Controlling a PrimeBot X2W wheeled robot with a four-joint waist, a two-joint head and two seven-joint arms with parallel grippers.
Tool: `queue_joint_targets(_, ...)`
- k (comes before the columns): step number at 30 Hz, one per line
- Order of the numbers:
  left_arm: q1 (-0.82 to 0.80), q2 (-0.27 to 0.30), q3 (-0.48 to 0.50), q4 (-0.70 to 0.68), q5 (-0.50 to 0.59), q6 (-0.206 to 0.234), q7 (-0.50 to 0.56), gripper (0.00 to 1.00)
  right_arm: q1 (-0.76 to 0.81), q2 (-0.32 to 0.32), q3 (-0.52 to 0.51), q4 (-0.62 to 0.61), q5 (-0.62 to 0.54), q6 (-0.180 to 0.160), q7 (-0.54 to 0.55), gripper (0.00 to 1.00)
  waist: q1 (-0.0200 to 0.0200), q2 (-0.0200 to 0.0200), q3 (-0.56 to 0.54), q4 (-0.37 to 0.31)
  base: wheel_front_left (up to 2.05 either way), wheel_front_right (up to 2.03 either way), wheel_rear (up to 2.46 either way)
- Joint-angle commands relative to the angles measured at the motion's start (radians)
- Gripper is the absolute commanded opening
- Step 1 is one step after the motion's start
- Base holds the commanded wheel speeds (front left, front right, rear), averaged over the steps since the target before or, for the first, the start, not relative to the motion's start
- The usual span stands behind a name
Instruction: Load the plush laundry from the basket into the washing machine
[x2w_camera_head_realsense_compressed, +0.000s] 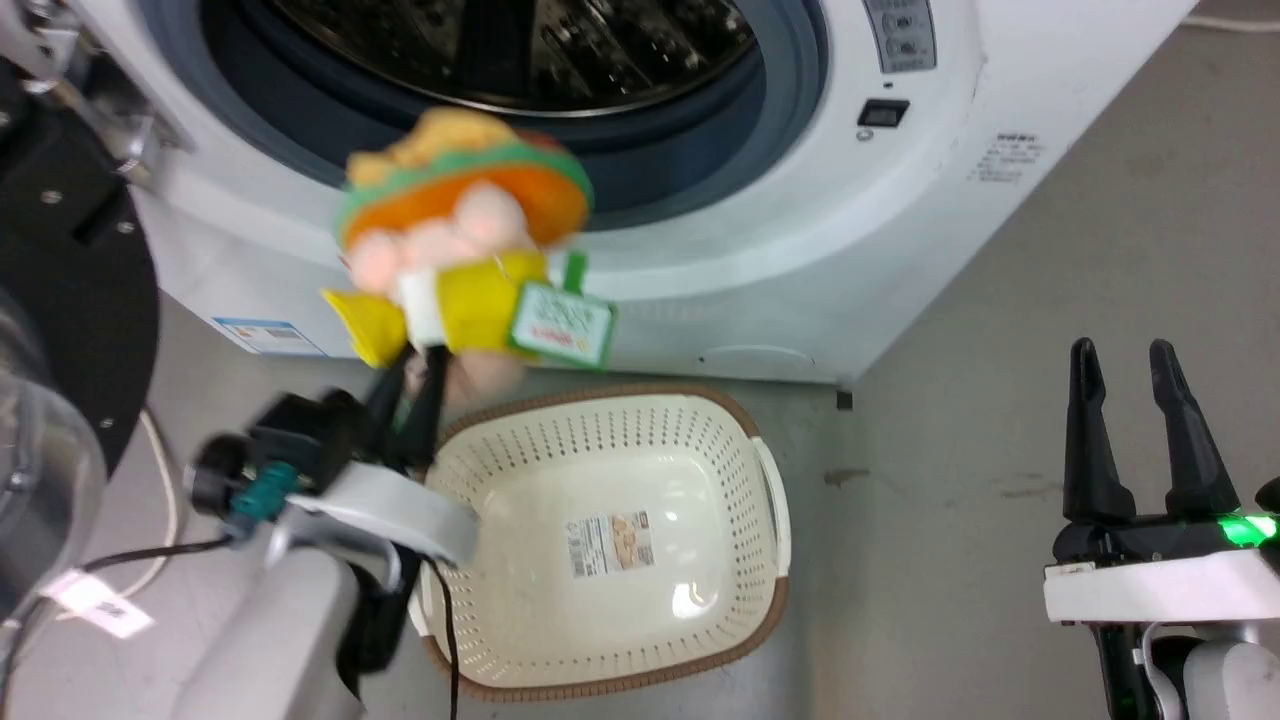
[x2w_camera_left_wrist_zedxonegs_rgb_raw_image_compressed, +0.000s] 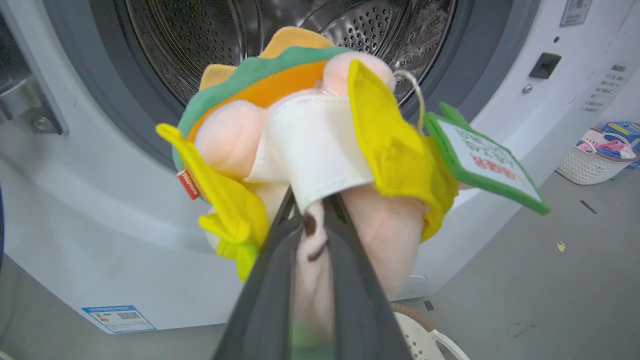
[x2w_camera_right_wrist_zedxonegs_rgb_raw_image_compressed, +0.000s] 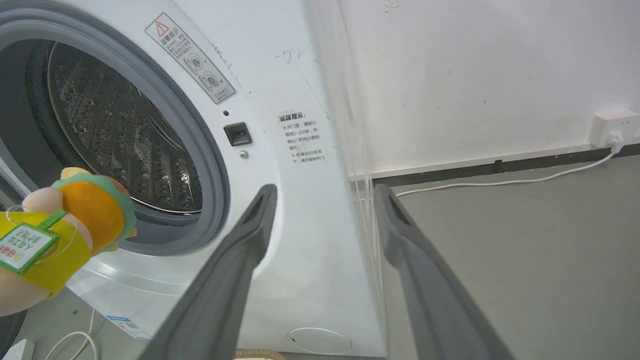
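Observation:
My left gripper is shut on the plush laundry, a pink, yellow, orange and green soft toy with a green-edged tag, held up in front of the washing machine just below its open drum mouth. In the left wrist view the plush laundry sits on my fingers, with the steel drum behind it. The cream basket stands on the floor below with nothing but a label in it. My right gripper hangs open at the lower right, holding nothing. The right wrist view shows the plush laundry beside the grey door seal.
The washer's open door, black-rimmed with a clear dome, stands at the left. A cable lies on the floor under it. A wall socket and white cord run along the right wall. A small white basket of items sits far right.

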Motion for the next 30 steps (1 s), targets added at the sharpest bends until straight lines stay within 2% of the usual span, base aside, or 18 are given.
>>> queue_joint_targets(1,-0.009,-0.005,0.031,-0.029,0.012,-0.002,-0.005,0.0,0.0,0.0,0.004,-0.007,-0.005,0.001,-0.005,1.0,0.0001,0.0,0.03,-0.019,0.0,0.0,0.0)
queue_joint_targets(5,-0.084,-0.001,0.101,-0.05,0.02,-0.022,-0.005,0.0,-0.018,0.0,0.017,-0.014,-0.001,0.001,-0.005,1.0,0.0001,0.0,0.091,-0.055,0.0,0.0,0.0)
queue_joint_targets(8,-0.171,0.027,0.128,-0.015,0.024,-0.034,0.0,0.0,-0.03,0.0,0.036,-0.018,0.01,0.001,-0.005,1.0,0.0001,0.0,0.137,-0.097,0.0,0.0,0.0)
queue_joint_targets(16,-0.465,0.093,0.117,0.095,0.064,-0.072,0.126,0.0,-0.053,0.0,0.054,-0.021,0.068,0.001,-0.005,1.0,0.0001,0.0,0.262,-0.201,0.0,0.0,0.0)
queue_joint_targets(22,-0.697,0.118,0.105,0.257,0.092,-0.083,0.225,0.0,-0.078,0.0,0.079,-0.023,0.115,0.001,-0.005,1.0,0.0001,0.0,0.34,-0.255,0.0,0.0,0.0)
queue_joint_targets(24,-0.805,0.131,0.105,0.359,0.111,-0.071,0.261,0.0,-0.091,0.0,0.097,-0.024,0.131,0.001,-0.005,1.0,0.0001,0.0,0.372,-0.278,0.0,0.0,0.0)
queue_joint_targets(27,-0.884,0.14,0.098,0.449,0.132,-0.055,0.285,0.0,-0.101,0.0,0.102,-0.024,0.147,0.001,-0.005,1.0,0.0001,0.0,0.392,-0.292,0.0,0.0,0.0)
queue_joint_targets(30,-0.939,0.142,0.091,0.525,0.135,-0.064,0.304,0.0,-0.106,0.0,0.105,-0.025,0.156,0.001,-0.005,1.0,0.0001,0.0,0.405,-0.298,0.0,0.0,0.0)
